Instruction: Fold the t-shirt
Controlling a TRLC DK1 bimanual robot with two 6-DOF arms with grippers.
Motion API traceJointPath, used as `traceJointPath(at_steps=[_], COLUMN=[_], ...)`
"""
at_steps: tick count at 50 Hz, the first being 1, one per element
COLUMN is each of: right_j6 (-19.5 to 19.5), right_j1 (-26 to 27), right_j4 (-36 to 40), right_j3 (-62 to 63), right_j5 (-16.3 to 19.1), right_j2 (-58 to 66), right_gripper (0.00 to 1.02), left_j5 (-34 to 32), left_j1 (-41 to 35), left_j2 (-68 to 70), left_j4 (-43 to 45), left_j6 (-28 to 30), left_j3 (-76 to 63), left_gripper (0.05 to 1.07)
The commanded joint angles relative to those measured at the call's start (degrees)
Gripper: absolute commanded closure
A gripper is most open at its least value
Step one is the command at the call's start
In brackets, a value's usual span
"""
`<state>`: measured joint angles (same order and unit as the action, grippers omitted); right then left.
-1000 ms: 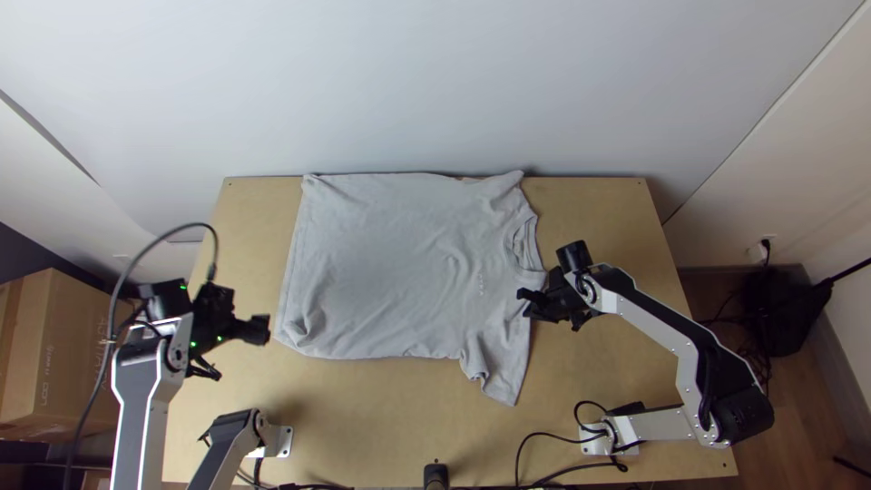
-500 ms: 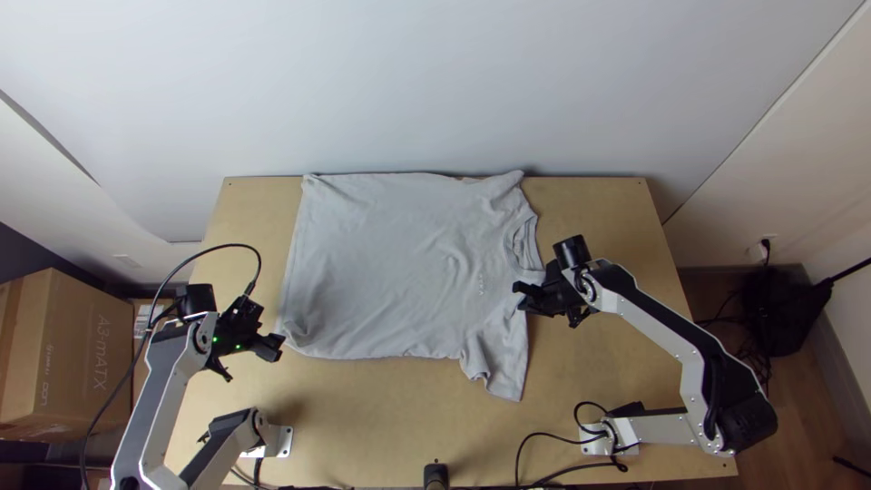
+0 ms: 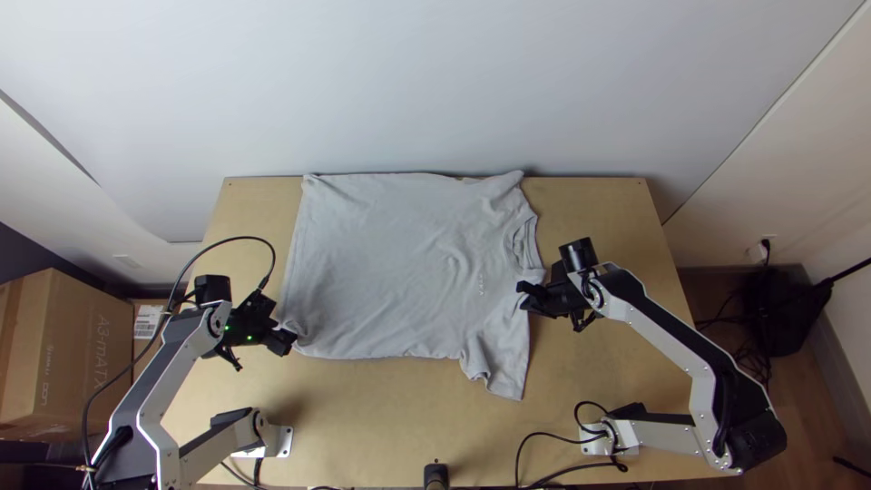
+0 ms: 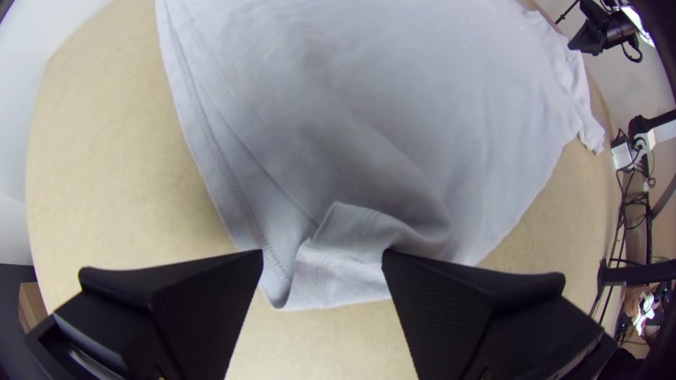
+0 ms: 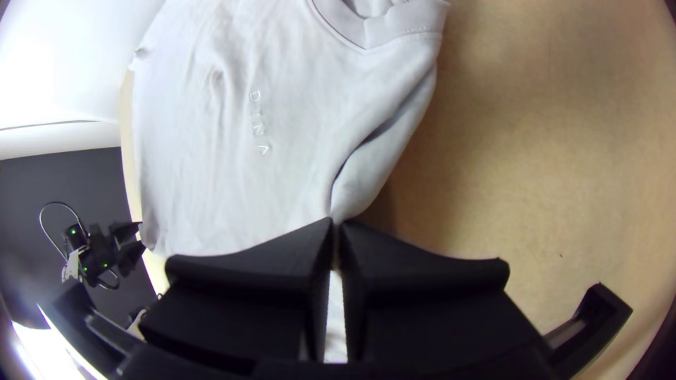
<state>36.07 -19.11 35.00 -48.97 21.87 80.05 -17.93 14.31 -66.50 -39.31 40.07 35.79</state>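
Our t-shirt (image 3: 399, 263) lies spread across the table (image 3: 363, 408). Our right gripper (image 5: 336, 224) is closed on its near shoulder (image 5: 366, 186), likely as an anchor; our left gripper (image 4: 324, 260), wide open and empty, straddles the near-left corner (image 4: 338, 278), presumably to grasp it.

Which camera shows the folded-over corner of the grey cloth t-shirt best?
The left wrist view: the corner looks big there, its fold and seam clear, by the open black left gripper. The top view shows it small, beside that gripper; the right wrist view shows it far off.
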Motion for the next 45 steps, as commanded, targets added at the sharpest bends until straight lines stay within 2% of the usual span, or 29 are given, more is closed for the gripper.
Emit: traceJointPath(at_steps=[1, 7, 9, 10, 22, 35, 41, 45], right_j6=[1.81, 2.07, 2.07, 2.07, 1.98, 2.16, 2.51, 2.6], right_j1=[-0.4, -0.22, 0.04, 0.13, 4.08, 8.22, 8.48, 8.48], right_j4=[0.33, 0.33, 0.33, 0.33, 0.5, 3.93, 5.07, 4.99], right_j3=[1.86, 2.83, 3.18, 3.44, 5.46, 5.73, 5.82, 5.99], right_j5=[-0.16, -0.16, -0.25, -0.16, -0.25, -0.25, -0.25, -0.25], right_j2=[-2.09, -3.41, -3.94, -4.2, -10.35, -18.62, -20.37, -21.52], right_gripper=[1.0, 1.0, 1.0, 1.0, 1.0, 1.0, 1.0, 1.0], left_j5=[-2.9, -5.01, -5.71, -5.88, -6.15, -7.73, -8.26, -8.08], left_j1=[-0.77, -0.95, -0.95, -0.95, 4.77, 9.86, 10.04, 8.99], left_j2=[-1.18, -0.82, -0.56, -0.47, -0.12, 2.69, 4.19, 5.68], left_j4=[0.73, 1.43, 1.6, 1.87, 1.17, -4.11, -6.57, -4.81], left_j6=[-1.23, -2.72, -2.63, -2.63, -2.55, -2.72, -6.59, -10.98], left_j3=[0.07, -0.63, -0.9, -0.99, 1.83, 7.45, 11.41, 12.55], left_gripper=[0.42, 0.84, 1.02, 1.05, 1.04, 1.04, 1.04, 1.05])
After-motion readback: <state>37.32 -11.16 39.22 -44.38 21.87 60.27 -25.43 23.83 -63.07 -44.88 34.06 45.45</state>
